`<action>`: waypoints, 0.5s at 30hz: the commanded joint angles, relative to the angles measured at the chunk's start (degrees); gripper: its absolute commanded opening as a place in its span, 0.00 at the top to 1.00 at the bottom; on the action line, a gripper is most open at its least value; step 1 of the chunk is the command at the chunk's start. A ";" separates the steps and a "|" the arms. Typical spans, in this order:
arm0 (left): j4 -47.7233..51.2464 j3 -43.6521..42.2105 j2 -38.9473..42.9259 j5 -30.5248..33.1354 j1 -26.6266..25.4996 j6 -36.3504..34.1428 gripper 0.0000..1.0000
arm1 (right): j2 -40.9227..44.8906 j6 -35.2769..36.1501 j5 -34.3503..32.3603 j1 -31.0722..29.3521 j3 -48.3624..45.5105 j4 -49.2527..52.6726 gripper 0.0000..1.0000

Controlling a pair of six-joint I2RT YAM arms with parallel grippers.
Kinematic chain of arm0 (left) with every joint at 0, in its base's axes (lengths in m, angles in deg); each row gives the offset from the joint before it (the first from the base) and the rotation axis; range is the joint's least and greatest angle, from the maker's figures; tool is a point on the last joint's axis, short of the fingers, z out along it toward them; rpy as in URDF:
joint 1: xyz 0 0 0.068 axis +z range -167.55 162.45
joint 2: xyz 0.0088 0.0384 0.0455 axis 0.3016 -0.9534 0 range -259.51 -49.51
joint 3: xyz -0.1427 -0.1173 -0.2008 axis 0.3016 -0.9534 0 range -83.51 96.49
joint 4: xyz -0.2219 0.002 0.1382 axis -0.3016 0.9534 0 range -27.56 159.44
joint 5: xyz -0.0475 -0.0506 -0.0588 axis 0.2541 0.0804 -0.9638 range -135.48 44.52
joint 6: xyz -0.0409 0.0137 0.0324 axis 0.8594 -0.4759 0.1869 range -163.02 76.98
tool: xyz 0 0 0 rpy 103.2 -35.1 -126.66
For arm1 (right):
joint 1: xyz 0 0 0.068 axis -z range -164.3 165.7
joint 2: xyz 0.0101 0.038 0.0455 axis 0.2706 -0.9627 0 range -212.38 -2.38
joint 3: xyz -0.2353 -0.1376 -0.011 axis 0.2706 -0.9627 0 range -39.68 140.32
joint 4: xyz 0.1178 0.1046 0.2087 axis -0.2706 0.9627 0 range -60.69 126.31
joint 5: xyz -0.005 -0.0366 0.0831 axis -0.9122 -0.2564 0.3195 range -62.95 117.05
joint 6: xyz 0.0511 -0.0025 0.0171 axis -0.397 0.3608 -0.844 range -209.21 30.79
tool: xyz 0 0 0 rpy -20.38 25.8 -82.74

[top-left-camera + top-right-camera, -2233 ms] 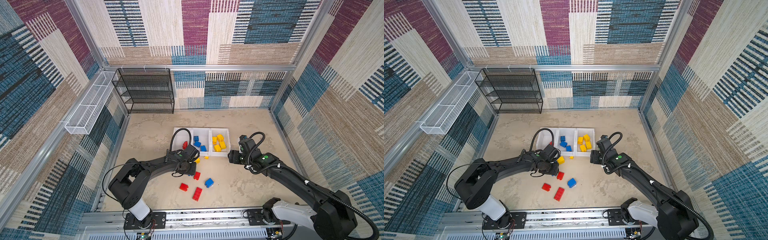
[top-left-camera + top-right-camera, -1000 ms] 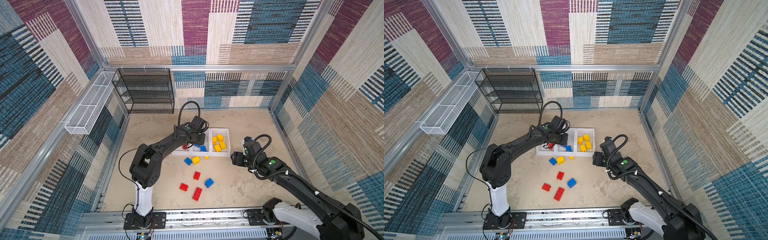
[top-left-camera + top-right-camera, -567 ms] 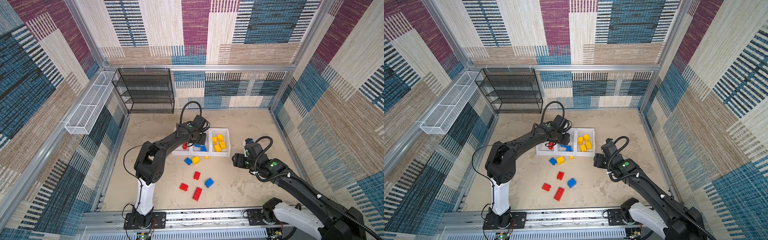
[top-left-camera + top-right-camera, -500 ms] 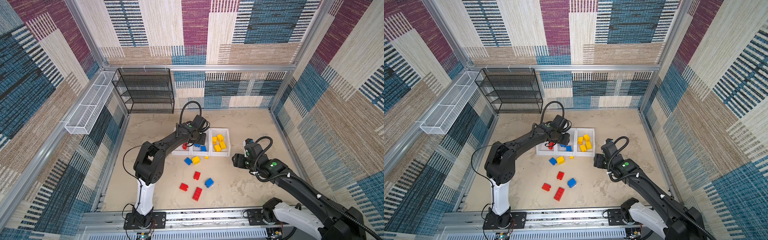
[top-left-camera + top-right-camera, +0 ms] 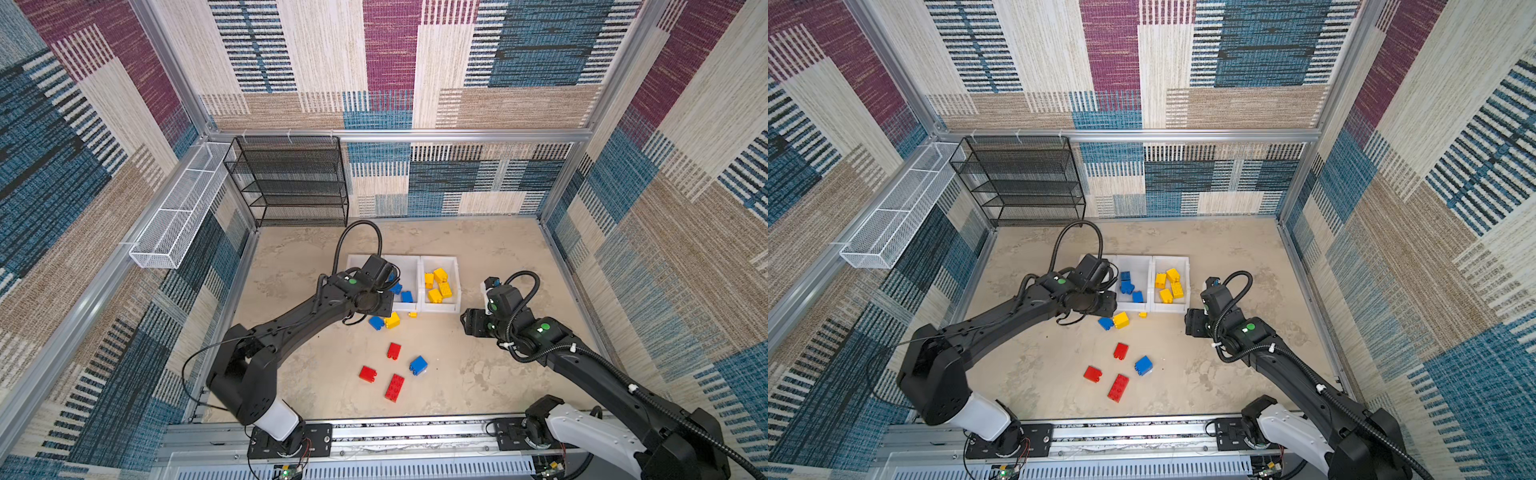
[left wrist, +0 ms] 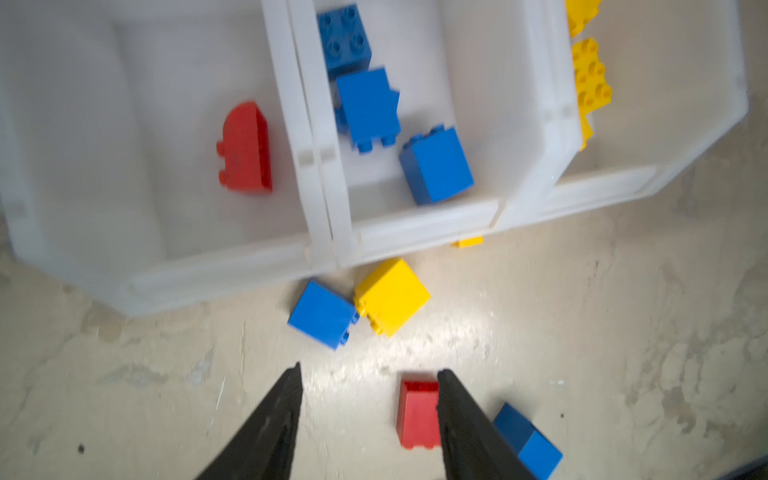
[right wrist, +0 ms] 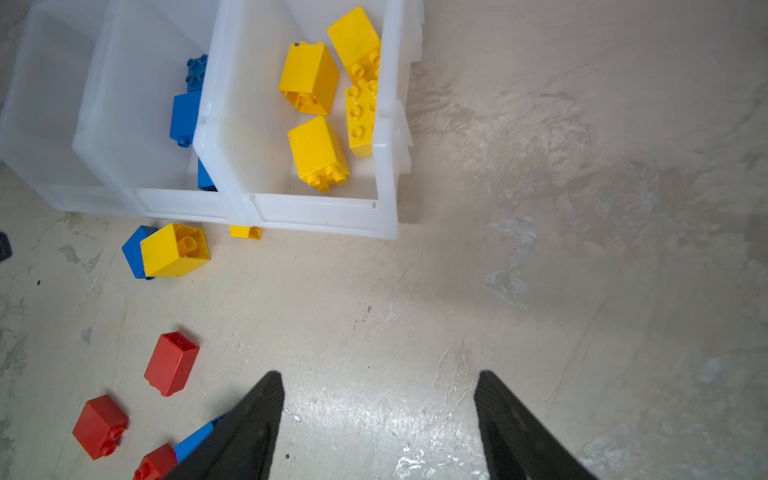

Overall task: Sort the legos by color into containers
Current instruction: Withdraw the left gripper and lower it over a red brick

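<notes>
3 milky, translucent plastic bins stand in a row just above the centre of both top views, on the mottled, stone-look beige worktop (image 5: pixel 498 253). The left bin (image 6: pixel 83 187) has 1 rounded red brick (image 6: pixel 245 147) in it, smooth and glossy. From above, the left arm covers almost that whole bin. The middle bin (image 5: pixel 1136 262) holds the blue bricks (image 5: pixel 1127 287), studs showing on all of them. The right bin (image 5: pixel 1187 266) holds 4 yellow bricks (image 5: pixel 1166 296), 1 partly behind the wall in the right wrist view.

Left end effector (image 6: pixel 370 370): 2 matte black tapered fingers, parted, released, nothing between them, hanging over the worktop just in front of the bins. This wrist view is soft with blur. 1 finger cuts off the edge of a red block (image 6: pixel 417 415), its hollow side showing, and part of a blue block (image 6: pixel 525 440) beyond it.

Right end effector (image 7: pixel 378 374): spread wide, gripping nothing, over bare worktop to the right of the bins in both top views.

Loose pieces now. A blue cube (image 5: pixel 376 322) and a yellow cube (image 5: pixel 392 320) touch each other just below the bins. A tiny yellow piece (image 5: pixel 412 314) sits tight against the bin front, partly tucked under it. At lower centre, near the red and blue blocks, lie a small red brick (image 5: pixel 368 373) and a long red brick (image 5: pixel 394 387).
</notes>
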 commanded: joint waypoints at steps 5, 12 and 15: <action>2.63 -12.95 10.48 4.65 -6.52 14.23 0.44 | 0.92 3.00 5.04 -0.06 -0.55 -3.07 0.24; 2.56 -17.80 10.26 6.44 -12.21 16.51 0.43 | -0.40 3.91 6.13 -0.07 -0.20 -3.46 0.24; 2.54 -18.45 9.62 5.66 -12.34 14.17 0.43 | -0.79 3.96 5.40 -0.06 -0.46 -3.78 0.24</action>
